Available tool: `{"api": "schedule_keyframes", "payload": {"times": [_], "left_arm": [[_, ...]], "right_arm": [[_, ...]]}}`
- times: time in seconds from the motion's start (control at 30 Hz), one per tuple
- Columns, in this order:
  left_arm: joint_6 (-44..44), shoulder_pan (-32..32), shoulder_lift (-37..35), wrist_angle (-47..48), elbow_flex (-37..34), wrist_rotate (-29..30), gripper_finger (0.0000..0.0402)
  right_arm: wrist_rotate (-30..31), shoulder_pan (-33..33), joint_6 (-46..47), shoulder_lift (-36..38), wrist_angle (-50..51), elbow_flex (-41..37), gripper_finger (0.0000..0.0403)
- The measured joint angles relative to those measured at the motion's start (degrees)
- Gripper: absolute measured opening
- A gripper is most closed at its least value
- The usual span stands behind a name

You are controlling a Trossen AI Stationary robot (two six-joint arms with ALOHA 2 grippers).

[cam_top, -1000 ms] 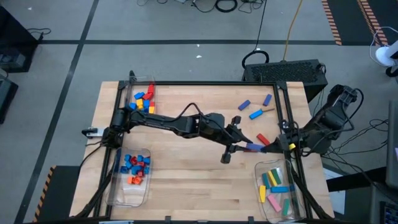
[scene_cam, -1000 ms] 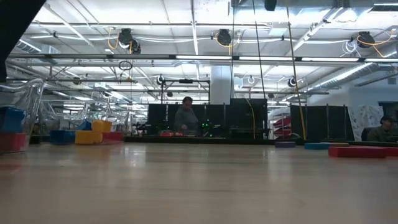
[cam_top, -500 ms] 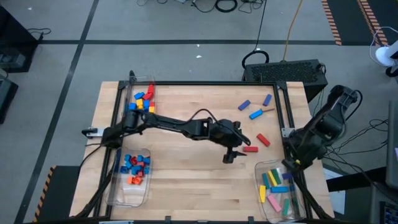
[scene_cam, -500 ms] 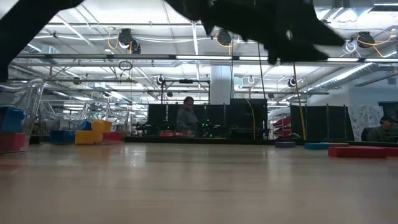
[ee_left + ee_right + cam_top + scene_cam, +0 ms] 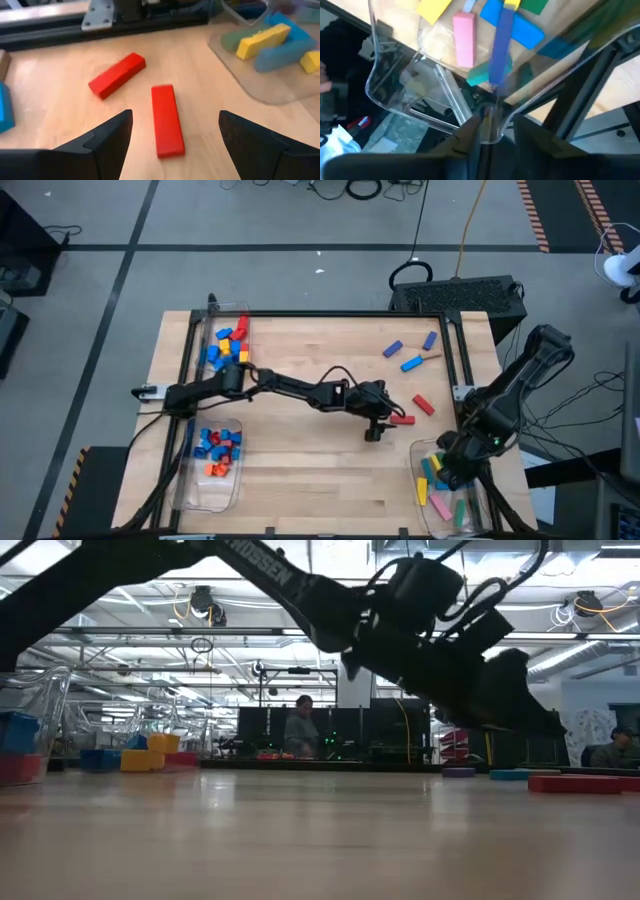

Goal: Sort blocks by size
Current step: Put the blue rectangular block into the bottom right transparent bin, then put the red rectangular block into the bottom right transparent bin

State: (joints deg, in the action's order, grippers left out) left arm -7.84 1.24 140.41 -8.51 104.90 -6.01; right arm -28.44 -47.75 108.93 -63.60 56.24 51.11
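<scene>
High view: left hand (image 5: 376,423) reaching over wooden counter (image 5: 300,470) beside red bar (image 5: 402,420); right hand (image 5: 452,472) hanging over clear bin (image 5: 418,498) of long bars.

Low view: dark arm looming, hands indistinct.

Left wrist view: fingers (image 5: 107,137) spreading wide, empty, flanking smooth flat red bar (image 5: 167,120).

Right wrist view: right hand (image 5: 491,127) releasing purple bar (image 5: 499,47) above bin's glossy rim.

right gripper (image 5: 452,470) carried the purple bar (image 5: 501,40) to over the bin (image 5: 418,480), left gripper (image 5: 377,423) slid nearer the red bar (image 5: 402,420)
</scene>
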Motion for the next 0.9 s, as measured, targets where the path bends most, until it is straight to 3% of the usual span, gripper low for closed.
{"api": "schedule_keyframes", "payload": {"times": [0.2, 0.37, 0.67, 0.9], "left_arm": [[1.5, -0.4, 4.2, -4.8, 0.0, 0.3, 0.0297], [1.5, -0.4, 4.8, -6.5, 0.0, 3.1, 0.0294], [1.5, -0.2, 6.0, -8.4, 0.1, -0.2, 0.0228], [1.7, 0.3, 8.2, -10.6, 0.1, 0.1, 0.0219]], "right_arm": [[0.0, 0.0, 3.7, -1.2, -2.3, 0.0, 0.0147], [0.0, 0.0, 6.6, -0.1, -4.1, 0.2, 0.0172], [-0.1, 0.1, 6.5, 1.3, -2.7, 1.6, 0.0168], [-0.4, 0.1, 9.7, 2.1, -3.8, 1.6, 0.0165]]}}
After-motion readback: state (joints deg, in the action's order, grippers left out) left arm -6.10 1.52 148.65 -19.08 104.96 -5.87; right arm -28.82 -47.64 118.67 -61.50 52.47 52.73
